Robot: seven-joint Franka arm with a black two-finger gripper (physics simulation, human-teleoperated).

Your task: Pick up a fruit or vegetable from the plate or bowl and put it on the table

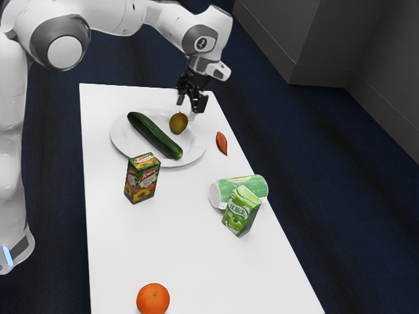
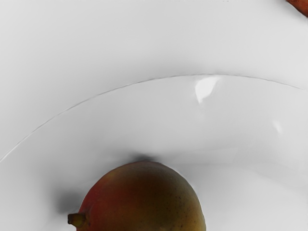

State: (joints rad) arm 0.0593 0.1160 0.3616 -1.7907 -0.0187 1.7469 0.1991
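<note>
Exterior view: my end effector [image 1: 190, 103] stands wide near the mango [image 1: 178, 123] on the plate [image 1: 123, 142], cucumber [image 1: 154, 135] lying close alongside, sweet potato [image 1: 221, 142] on the counter [image 1: 190, 261] beyond the rim. Wrist view gives me the mango's reddish flank and stubby stem [image 2: 77, 220].

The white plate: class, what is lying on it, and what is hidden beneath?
A cucumber and what looks like a mango lie on the plate. Its surface directly beneath them is covered and cannot be seen.
</note>
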